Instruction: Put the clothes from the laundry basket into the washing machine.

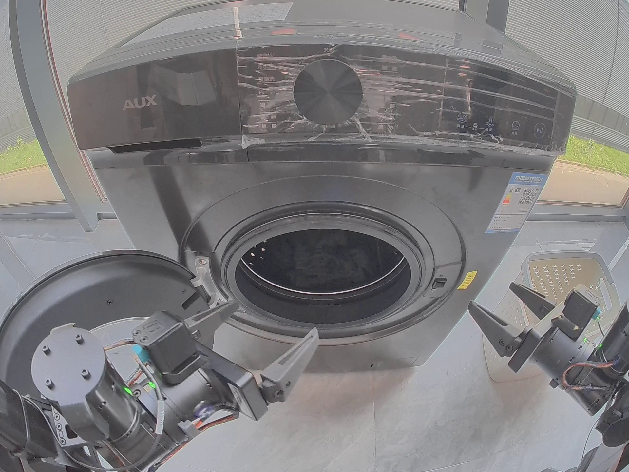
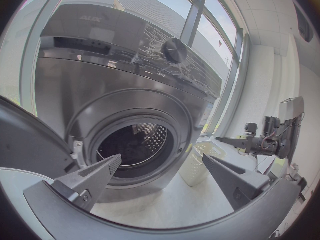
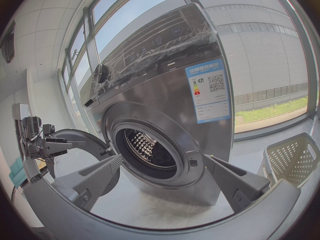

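Door [image 1: 85, 290] of washing machine [image 1: 327, 165] is swung fully open, left gripper [image 1: 274, 319] & right gripper [image 1: 492, 296] are held spread wide, empty, w/ laundry basket [image 1: 563, 276] set beside machine's right side.

A pale, glossy tiled floor [image 1: 406, 414] runs up to a wall of tall windows [image 3: 273, 50], split by grey frame posts [image 1: 39, 99]. Outside stands a grey building with a ribbed front [image 1: 557, 27]. Below it lies a strip of green grass [image 1: 593, 152] beside a paved path [image 1: 576, 188] (more grass shows at the far left). Overhead, a white panelled ceiling [image 3: 43, 20] meets a plain white wall [image 2: 266, 84]. A teal seat [image 3: 16, 172] sits low at the room's edge.
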`<state>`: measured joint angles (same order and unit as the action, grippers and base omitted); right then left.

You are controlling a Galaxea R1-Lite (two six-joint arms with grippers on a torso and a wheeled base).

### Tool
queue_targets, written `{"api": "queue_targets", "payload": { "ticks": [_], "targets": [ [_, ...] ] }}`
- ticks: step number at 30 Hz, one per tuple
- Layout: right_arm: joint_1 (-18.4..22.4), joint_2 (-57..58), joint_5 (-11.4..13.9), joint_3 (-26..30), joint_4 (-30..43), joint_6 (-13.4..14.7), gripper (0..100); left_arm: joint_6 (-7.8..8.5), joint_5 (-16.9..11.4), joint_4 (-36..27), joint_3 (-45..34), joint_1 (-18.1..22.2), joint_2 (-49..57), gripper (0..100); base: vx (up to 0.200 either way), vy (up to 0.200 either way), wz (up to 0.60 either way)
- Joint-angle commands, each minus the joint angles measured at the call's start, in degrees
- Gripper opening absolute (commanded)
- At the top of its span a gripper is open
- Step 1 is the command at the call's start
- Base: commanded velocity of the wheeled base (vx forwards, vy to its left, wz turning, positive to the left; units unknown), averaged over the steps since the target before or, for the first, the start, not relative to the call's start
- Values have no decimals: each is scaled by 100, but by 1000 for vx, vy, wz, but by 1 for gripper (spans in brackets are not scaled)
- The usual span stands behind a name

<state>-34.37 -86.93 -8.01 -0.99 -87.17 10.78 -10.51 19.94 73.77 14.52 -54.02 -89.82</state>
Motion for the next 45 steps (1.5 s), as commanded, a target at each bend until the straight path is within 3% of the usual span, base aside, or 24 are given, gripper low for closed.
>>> {"api": "queue_targets", "payload": {
  "ticks": [1,6,12,14,16,18,19,21,23,25,30,34,37,38,41,42,43,45],
  "targets": [
    [123,238,1,99,8,-5,100,58,212,33,-213,102,228,100,0,0,0],
    [281,528,-8,99,245,-41,100,181,247,68,-529,146,650,100,-40,0,0],
    [404,1029,-8,99,500,-120,100,304,185,94,-1100,849,1133,100,-200,0,0],
    [325,1249,1,99,746,-146,100,304,185,94,-1206,893,1256,100,-200,0,0],
    [114,2110,54,99,1888,-375,100,339,185,94,-1434,893,1617,100,-200,0,0],
    [132,2576,54,99,2662,-366,100,374,194,-3,-1452,866,2047,100,-200,0,0],
    [132,2576,54,99,2662,-366,100,374,194,-3,-1452,866,2047,100,-200,0,0],
    [229,2945,27,99,2978,-295,100,594,177,-231,-1452,902,2636,100,-200,0,0],
    [299,3349,19,99,3180,-243,100,726,159,-688,-1452,910,3146,100,-200,0,0],
    [457,3534,19,99,3365,-243,100,752,177,-1031,-1452,937,3410,100,-200,0,0],
    [694,4202,36,99,3963,-313,100,655,220,-1971,-1452,1315,4315,100,-200,0,0],
    [923,5063,168,99,4982,-313,100,638,159,-2982,-1452,1526,5431,100,-100,0,0],
    [1195,5969,397,99,5949,-322,100,559,159,-3764,-1452,1974,6055,100,0,0,0],
    [1468,6373,414,99,6344,-462,100,480,150,-4186,-1452,2194,6416,100,0,0,0],
    [2074,7313,537,90,6907,-1060,100,444,133,-4793,-1452,2765,6794,100,0,0,0],
    [2136,7410,572,90,6960,-1113,100,444,124,-4836,-1452,2826,6837,100,0,0,0],
    [2505,7849,836,90,7267,-1333,100,453,97,-5179,-1452,3064,7101,100,0,0,0],
    [2962,8148,1135,90,7663,-1420,100,515,45,-5663,-1452,3371,7330,100,0,0,0]
  ]
}}
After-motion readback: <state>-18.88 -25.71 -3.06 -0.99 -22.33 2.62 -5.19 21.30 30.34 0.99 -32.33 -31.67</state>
